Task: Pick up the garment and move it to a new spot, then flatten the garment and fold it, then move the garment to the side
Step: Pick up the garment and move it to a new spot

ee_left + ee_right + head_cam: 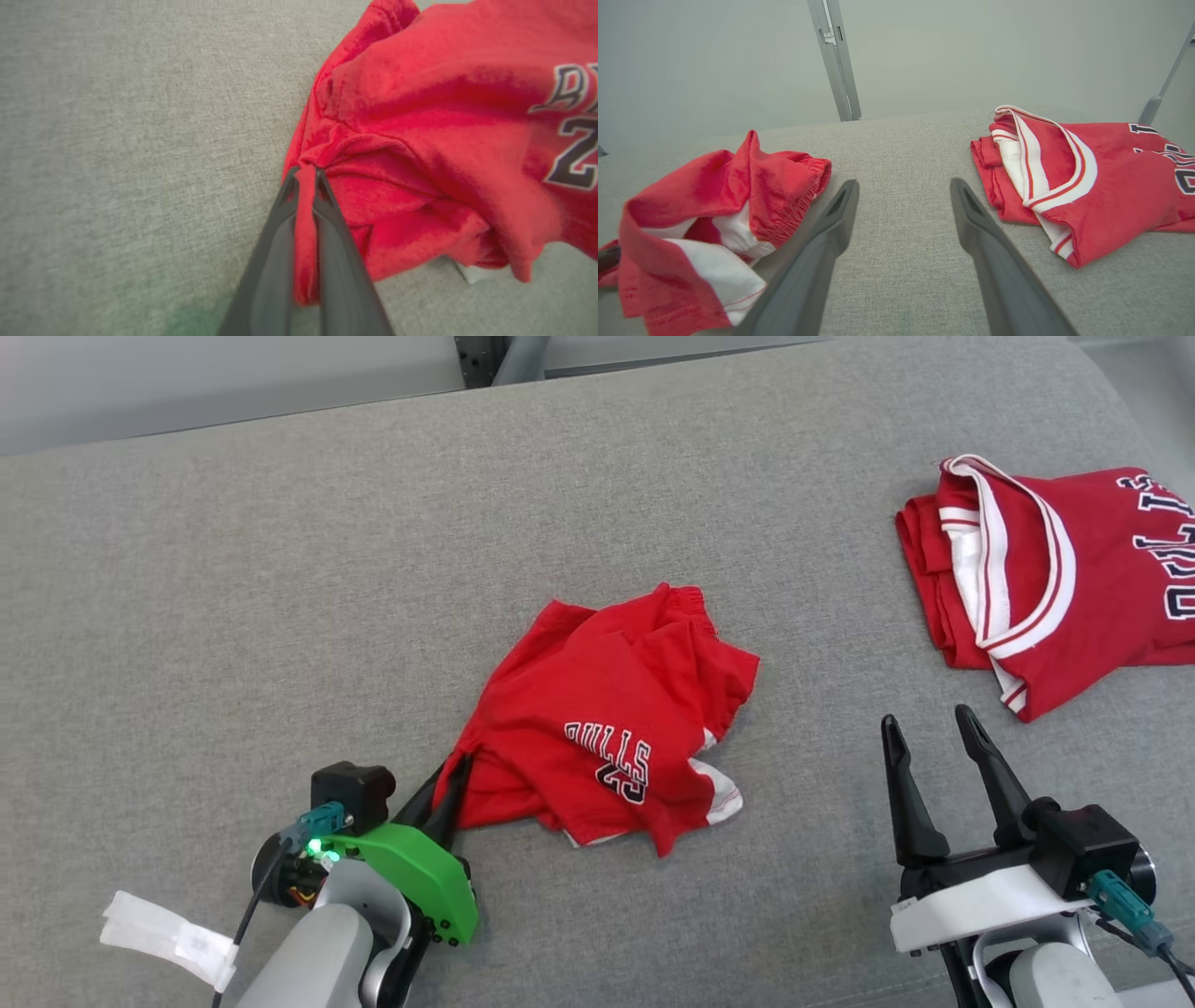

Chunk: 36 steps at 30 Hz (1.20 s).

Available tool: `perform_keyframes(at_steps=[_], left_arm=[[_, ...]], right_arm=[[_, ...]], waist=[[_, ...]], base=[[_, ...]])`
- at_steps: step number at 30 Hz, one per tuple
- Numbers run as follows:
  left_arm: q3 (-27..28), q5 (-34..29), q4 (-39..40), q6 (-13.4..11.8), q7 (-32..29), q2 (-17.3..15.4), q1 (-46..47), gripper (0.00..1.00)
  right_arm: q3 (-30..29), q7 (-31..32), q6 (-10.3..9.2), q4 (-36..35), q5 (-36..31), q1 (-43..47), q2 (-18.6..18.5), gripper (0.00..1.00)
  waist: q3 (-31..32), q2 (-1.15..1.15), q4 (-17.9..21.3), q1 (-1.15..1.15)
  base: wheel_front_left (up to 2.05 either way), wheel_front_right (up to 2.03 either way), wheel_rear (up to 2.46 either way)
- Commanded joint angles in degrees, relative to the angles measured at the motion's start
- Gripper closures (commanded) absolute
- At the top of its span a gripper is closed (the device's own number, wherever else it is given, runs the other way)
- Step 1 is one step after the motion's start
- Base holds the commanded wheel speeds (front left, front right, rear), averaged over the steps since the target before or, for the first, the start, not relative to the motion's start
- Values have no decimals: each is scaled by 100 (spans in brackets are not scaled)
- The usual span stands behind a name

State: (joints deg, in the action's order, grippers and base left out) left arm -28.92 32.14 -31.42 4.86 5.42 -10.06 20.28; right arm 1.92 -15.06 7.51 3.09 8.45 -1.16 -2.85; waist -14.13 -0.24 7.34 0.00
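Note:
The garment (pixel 607 728) is a crumpled pair of red shorts with dark lettering and white trim, lying mid-surface on the grey cloth. My left gripper (pixel 455 775) is shut on its near-left edge. The left wrist view shows a fold of the red garment (pixel 420 140) pinched between the two dark fingers (pixel 280 224) of the left gripper (pixel 306 173). My right gripper (pixel 929 723) stands open at the lower right, apart from the cloth. In the right wrist view the right gripper (pixel 903 189) is open with bare grey surface between its fingers, and the garment (pixel 714 205) lies to its left.
A folded red jersey (pixel 1055 579) with white and red trim lies at the far right, also seen as the jersey (pixel 1087 177) in the right wrist view. The grey padded surface (pixel 280 569) stretches wide at the left and back. A metal post (pixel 836 60) rises behind it.

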Motion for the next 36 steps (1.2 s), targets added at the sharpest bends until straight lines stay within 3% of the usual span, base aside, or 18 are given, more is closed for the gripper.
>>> perform_keyframes(at_steps=[1,2,3,4,5,6,10,13,17,21,23,27,36], left_arm=[[59,33,-202,11,155,21,87,86],[59,33,-202,11,155,21,87,86],[61,49,-268,20,242,53,115,72],[71,59,-341,36,328,83,143,55],[78,71,-399,53,415,115,158,18],[63,86,-456,64,480,145,170,0],[61,94,-521,106,725,204,74,0],[240,118,-312,-26,885,149,-175,0],[611,0,342,-445,976,74,-673,0],[1180,-602,1721,-1009,972,140,-1550,0],[1358,-794,2148,-1102,973,210,-1860,0],[1502,-1115,2438,-1005,974,263,-2419,0],[2039,-1446,2078,-787,976,166,-3109,0]], right_arm=[[-2,-15,-4,13,-42,72,-12,0],[-2,-15,-4,13,-42,72,-12,0],[-8,-15,-4,17,-62,75,-11,0],[-9,-15,-4,18,-72,82,-12,0],[-16,-15,-4,20,-76,93,-11,0],[-21,-15,-4,19,-101,108,-11,0],[-22,-15,-4,33,-156,181,-11,0],[-56,-15,-4,7,-167,277,-12,0],[-169,-15,-4,-31,-190,460,-13,0],[-302,-15,-4,-76,-198,725,-13,0],[-347,-15,-4,-97,-206,788,-12,0],[-405,-15,-4,-140,-254,892,-12,0],[-536,-15,-4,-145,-302,1091,-94,0]], waist=[[106,24,-120,0],[106,24,-120,0],[135,24,-151,0],[167,24,-182,0],[199,24,-211,0],[238,24,-241,0],[439,24,-314,0],[598,24,-313,0],[810,24,-360,0],[1041,24,-472,0],[1090,24,-513,0],[1207,24,-588,0],[1446,24,-778,0]], base=[[0,0,0],[0,0,0],[0,0,0],[0,0,0],[0,0,0],[0,0,0],[0,0,0],[0,0,0],[0,0,0],[0,0,0],[0,0,0],[0,0,0],[0,0,0]])
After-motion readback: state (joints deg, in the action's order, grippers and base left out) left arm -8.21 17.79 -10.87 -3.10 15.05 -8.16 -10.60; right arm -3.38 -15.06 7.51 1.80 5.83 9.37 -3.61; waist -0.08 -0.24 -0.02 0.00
